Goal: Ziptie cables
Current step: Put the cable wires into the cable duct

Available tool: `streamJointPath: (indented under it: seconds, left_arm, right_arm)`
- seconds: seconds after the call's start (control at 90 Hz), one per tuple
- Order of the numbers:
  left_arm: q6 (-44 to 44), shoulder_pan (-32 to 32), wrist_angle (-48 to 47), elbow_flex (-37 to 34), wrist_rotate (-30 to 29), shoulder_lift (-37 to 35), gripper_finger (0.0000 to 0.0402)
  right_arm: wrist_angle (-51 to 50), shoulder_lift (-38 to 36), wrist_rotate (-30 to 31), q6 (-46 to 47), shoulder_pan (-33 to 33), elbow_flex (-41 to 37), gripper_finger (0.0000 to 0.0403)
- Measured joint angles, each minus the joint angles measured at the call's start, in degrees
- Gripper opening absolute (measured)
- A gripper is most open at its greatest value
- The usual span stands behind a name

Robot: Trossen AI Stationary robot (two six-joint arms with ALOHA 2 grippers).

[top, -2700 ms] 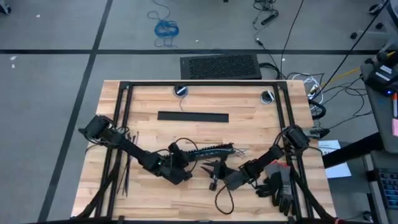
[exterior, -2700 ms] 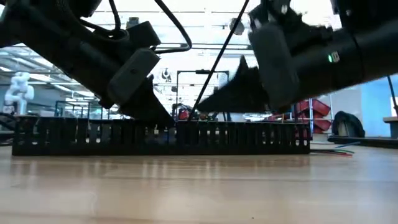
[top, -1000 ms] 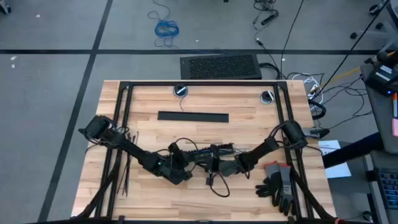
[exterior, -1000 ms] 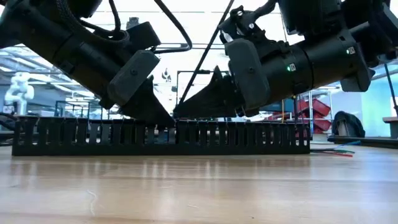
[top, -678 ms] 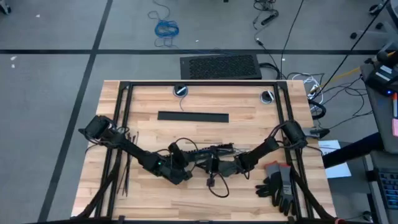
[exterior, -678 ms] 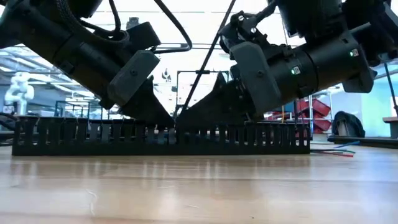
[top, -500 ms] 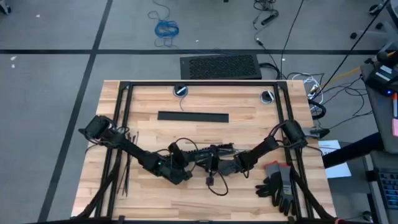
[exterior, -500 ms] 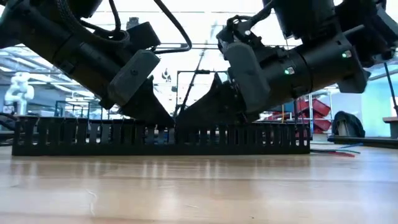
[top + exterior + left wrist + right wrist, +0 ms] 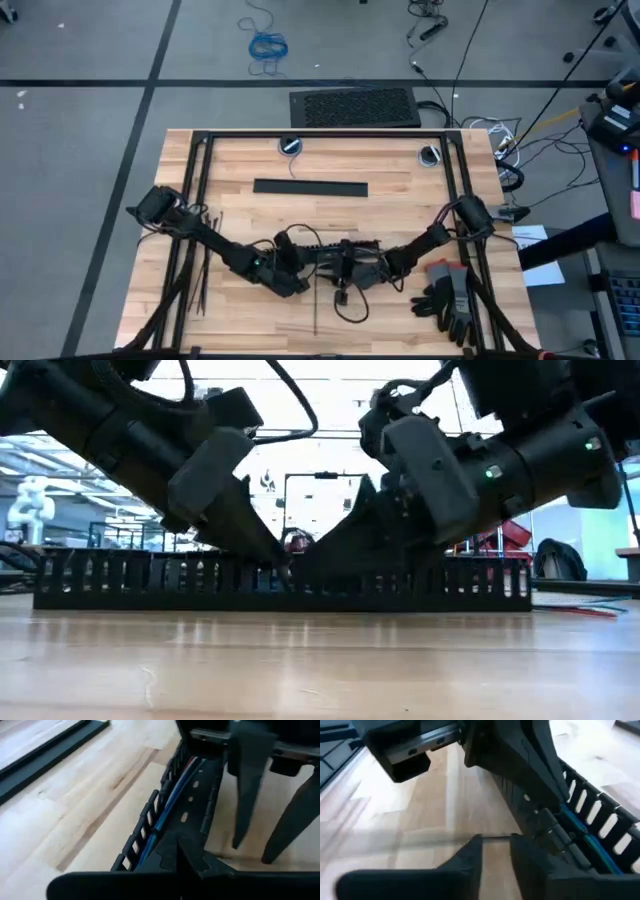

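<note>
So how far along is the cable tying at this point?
Done: the cables lie inside the slotted duct. In hand: the left gripper and right gripper both work at the duct's middle. Left: no tie shows around the wires; a thin ziptie lies loose near the table front edge.

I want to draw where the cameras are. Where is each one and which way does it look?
High view: above the table, looking straight down; both arms show.
Low view: at tabletop height, looking level at the slotted black tray; both arms come down.
Left wrist view: on the left arm, looking along the tray's cables.
Right wrist view: on the right arm, facing the left pincer.
All views share the tray.
</note>
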Motion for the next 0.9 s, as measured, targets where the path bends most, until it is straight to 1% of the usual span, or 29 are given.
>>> streamJointPath:
  seconds: [0.133, 0.2, 0.267, 0.367, 0.433, 0.556, 0.644, 0.733, 0.822, 0.9]
  left_arm:
    - [3.61, -1.16, -0.47, -0.15, 1.63, -2.73, 0.0041]
    - [5.96, -1.9, -1.25, -0.32, 2.38, -5.0, 0.0058]
    - [6.82, -2.21, -2.47, -0.41, 3.47, -7.01, 0.0074]
    - [8.07, -2.7, -4.57, -0.48, 3.25, -10.94, 0.0089]
    - [8.06, -2.95, -4.96, -0.31, 2.58, -13.03, 0.0092]
    - [8.27, -3.13, -5.2, -0.33, 1.77, -14.97, 0.0093]
    - [7.86, -3.27, -5.3, -0.29, -0.23, -16.47, 0.0093]
    - [7.7, -3.4, -5.99, -0.27, -2.73, -17.92, 0.0093]
    - [7.37, -3.7, -7.21, -0.27, -4.32, -19.77, 0.0093]
    - [7.46, -4.12, -7.85, -0.22, -4.02, -21.33, 0.0093]
  right_arm:
    - [-0.41, -3.07, -0.15, -0.21, 2.3, -0.13, 0.0166]
    - [-0.3, -5.95, -0.11, -1.53, 3.82, -0.11, 0.018]
    - [-1.33, -8.92, 0.24, -2.13, 5.22, -0.09, 0.0186]
    - [-5.34, -14.12, 0.48, -3.4, 6.97, -0.09, 0.0182]
    - [-9.32, -17.51, 2.16, -3.67, 7.94, -0.09, 0.0175]
    - [-19.59, -22.76, 8.8, -2.28, 9.65, -0.04, 0.0162]
    - [-29.07, -25.82, 13.91, 1.13, 10.35, -0.04, 0.0154]
    - [-39.49, -28.4, 17.53, 5.63, 10.69, -0.04, 0.0147]
    - [-46.67, -30.0, 17.89, 10.25, 10.8, -0.04, 0.014]
    - [-50.35, -30.35, 14.02, 13.1, 10.77, -0.04, 0.0136]
